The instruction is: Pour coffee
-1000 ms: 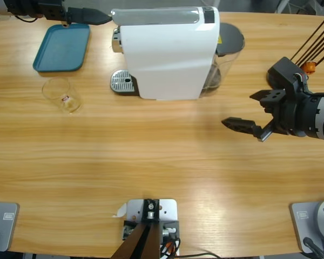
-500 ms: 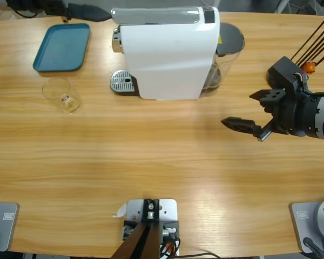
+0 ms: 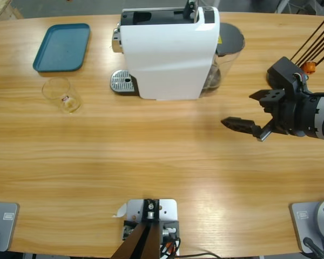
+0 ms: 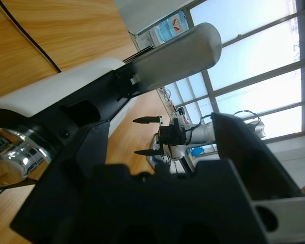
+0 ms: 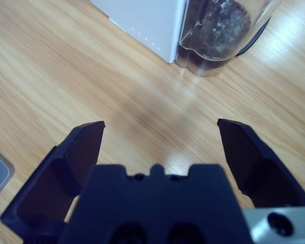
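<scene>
Gleaming glossy white, the boxy machine [image 3: 170, 54] fronts a perforated metal drip tray [image 3: 123, 82].

From my remote seat the table [image 3: 151, 156] is warm honey-coloured wood with streaky grain running lengthwise. The coffee machine [image 3: 170, 54] is plain white on the body, black along the open top, with a grey-lidded clear tank [image 3: 229, 46] at its back and a shiny silver drip grate [image 3: 123, 82] dotted with little holes. The tray [image 3: 62, 47] is a flat teal blue. The glass tumbler [image 3: 62, 94] is clear with one tiny red mark. My right gripper [image 3: 256, 110] is all black on a silver-grey arm, and there's an orange bit [image 3: 310, 67] with thin dark rods [image 3: 316, 40] behind it. In the left wrist view, the left gripper [image 4: 157, 168] is black too.
</scene>
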